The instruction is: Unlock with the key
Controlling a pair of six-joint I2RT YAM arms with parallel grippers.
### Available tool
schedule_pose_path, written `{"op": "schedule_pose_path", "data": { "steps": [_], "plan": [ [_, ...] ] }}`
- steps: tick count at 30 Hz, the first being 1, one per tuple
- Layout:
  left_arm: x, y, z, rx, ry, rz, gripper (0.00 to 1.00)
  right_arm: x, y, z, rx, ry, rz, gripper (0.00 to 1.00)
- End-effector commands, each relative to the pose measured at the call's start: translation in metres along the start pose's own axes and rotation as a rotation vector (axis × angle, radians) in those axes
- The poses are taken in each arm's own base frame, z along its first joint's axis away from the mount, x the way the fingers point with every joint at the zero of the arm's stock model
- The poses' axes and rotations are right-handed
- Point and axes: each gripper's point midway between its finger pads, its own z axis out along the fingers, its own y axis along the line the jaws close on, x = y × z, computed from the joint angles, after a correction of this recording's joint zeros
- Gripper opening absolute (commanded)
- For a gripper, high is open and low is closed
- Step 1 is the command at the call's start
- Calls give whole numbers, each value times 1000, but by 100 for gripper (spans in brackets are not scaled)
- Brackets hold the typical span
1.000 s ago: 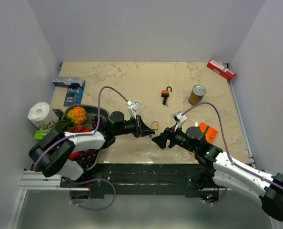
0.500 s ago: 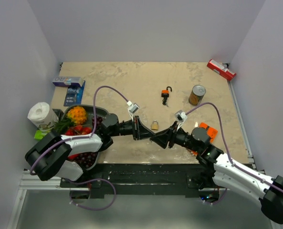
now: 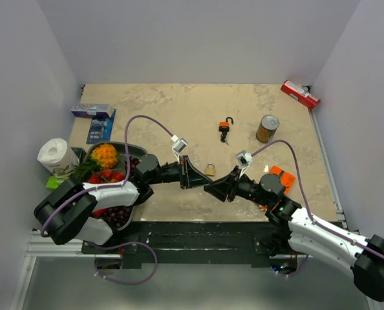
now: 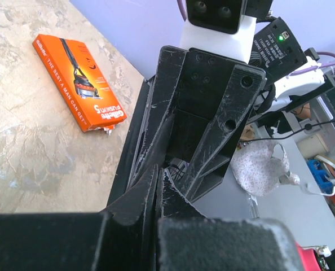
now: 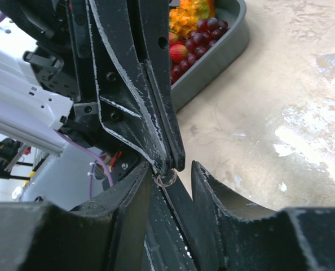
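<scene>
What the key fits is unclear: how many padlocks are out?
2: an orange padlock left of the can, and a small brass padlock beside the left fingers. The arms may hide more.

left claw (image 3: 201,180) meeting right claw (image 3: 211,188) – brass padlock (image 3: 210,169) just behind, open tabletop (image 3: 172,110) beyond

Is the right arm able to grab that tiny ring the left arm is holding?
Probably yes: the ring sits at the shut left tool's tips, between the right tool's open fingers, nothing between.

Tiny key (image 5: 166,178) — seemingly only its ring shows.
</scene>
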Motion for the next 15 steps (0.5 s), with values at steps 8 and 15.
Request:
{"op": "schedule_pose_path", "data": {
  "steps": [8,15],
  "plan": [
    [-13,-17,1,78,-44,75,0,-10,15,1,-90,-54,4,28],
    [-11,-18,0,89,-37,73,0,-12,16,0,-93,-66,8,24]
  ]
}}
